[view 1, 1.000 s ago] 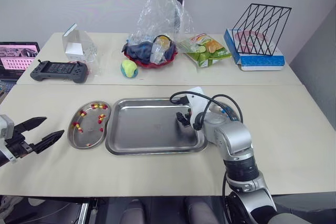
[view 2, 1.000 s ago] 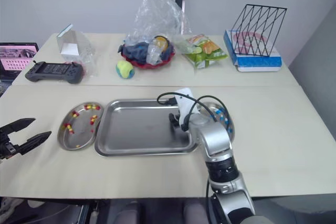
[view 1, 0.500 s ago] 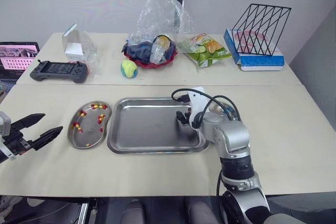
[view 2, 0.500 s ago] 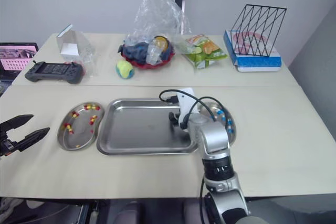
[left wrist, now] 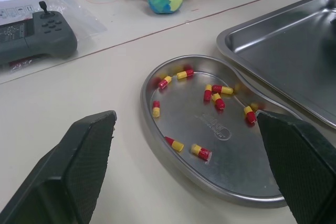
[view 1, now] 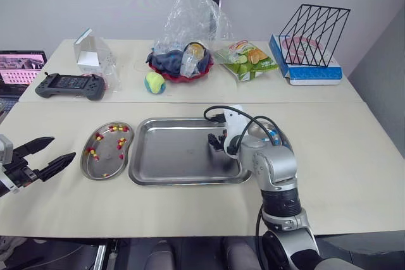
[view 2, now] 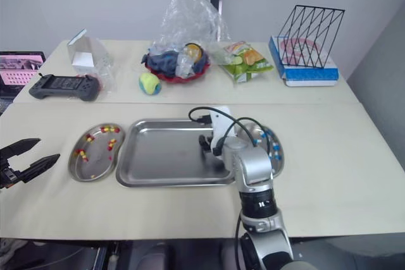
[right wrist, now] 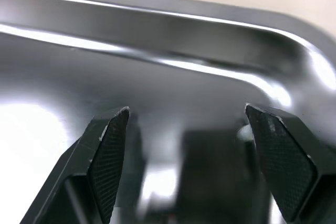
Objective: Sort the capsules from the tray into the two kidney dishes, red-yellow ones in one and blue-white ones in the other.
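A steel tray [view 1: 177, 153] lies mid-table; I see no capsules on its floor. To its left, a kidney dish [view 1: 85, 167] holds several red-yellow capsules [view 1: 120, 145]. The left wrist view shows that dish [left wrist: 152, 129] and those capsules [left wrist: 218, 100] close up. At the tray's right end, a second kidney dish [view 2: 276, 156] holds blue-white capsules [view 2: 266, 137], partly hidden by my right arm. My left gripper [view 1: 45, 156] hovers open, left of the red-yellow dish, holding nothing. My right gripper [view 1: 217, 142] is open low over the tray's right end, its fingers [right wrist: 107, 150] spread over bare metal.
A second table behind carries a game controller [view 1: 62, 85], a clear bag with a box [view 1: 92, 58], a yellow-green ball [view 1: 155, 82], a red bowl under crumpled plastic [view 1: 182, 64], a snack bag [view 1: 247, 58] and a wire rack [view 1: 313, 26]. A laptop [view 1: 19, 71] sits at the far left.
My right arm has edged slightly left over the tray's right end. The left gripper has barely moved and stays open.
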`<action>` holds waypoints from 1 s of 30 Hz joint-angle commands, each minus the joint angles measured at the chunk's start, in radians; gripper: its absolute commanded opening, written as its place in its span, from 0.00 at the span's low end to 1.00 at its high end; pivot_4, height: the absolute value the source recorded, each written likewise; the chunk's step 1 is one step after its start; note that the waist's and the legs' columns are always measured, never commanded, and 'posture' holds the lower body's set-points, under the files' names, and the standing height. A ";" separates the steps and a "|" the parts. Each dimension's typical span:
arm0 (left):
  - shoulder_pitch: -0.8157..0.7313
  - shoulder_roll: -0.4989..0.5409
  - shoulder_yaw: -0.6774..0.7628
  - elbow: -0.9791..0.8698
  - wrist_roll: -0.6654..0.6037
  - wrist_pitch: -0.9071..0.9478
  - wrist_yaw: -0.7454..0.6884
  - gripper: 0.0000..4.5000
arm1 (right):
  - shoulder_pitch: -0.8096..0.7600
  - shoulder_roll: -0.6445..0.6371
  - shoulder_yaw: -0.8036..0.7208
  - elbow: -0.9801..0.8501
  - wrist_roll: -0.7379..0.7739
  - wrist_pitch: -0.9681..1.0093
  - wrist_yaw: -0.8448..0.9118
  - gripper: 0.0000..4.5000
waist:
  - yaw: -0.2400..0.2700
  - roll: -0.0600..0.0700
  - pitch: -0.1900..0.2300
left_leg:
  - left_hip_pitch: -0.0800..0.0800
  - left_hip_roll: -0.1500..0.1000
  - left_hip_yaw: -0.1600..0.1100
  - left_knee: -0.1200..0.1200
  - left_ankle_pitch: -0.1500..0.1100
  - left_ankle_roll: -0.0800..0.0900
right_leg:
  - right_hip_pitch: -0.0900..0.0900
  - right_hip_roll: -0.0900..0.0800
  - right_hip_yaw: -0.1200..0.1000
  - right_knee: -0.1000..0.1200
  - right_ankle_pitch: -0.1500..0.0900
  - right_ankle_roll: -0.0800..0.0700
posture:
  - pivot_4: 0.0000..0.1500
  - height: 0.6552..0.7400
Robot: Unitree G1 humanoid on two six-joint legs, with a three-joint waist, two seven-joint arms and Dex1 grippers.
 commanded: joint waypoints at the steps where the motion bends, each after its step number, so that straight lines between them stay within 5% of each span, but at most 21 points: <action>1: -0.002 0.016 0.024 -0.020 -0.005 -0.011 0.003 1.00 | -0.036 -0.001 0.004 -0.064 0.026 0.001 0.020 0.82 | 0.000 0.000 0.000 | 0.000 0.000 0.000 0.000 0.000 0.000 | 0.000 0.000 0.000 0.000 0.000 0.000 | 1.00 0.73; 30: 0.008 0.011 0.030 -0.040 -0.015 0.001 0.003 1.00 | -0.025 -0.111 0.105 0.128 -0.073 -0.197 0.008 0.82 | -0.013 0.000 0.000 | 0.000 0.000 0.000 -0.002 0.000 0.000 | -0.001 0.000 -0.002 0.000 -0.001 -0.002 | 1.00 0.73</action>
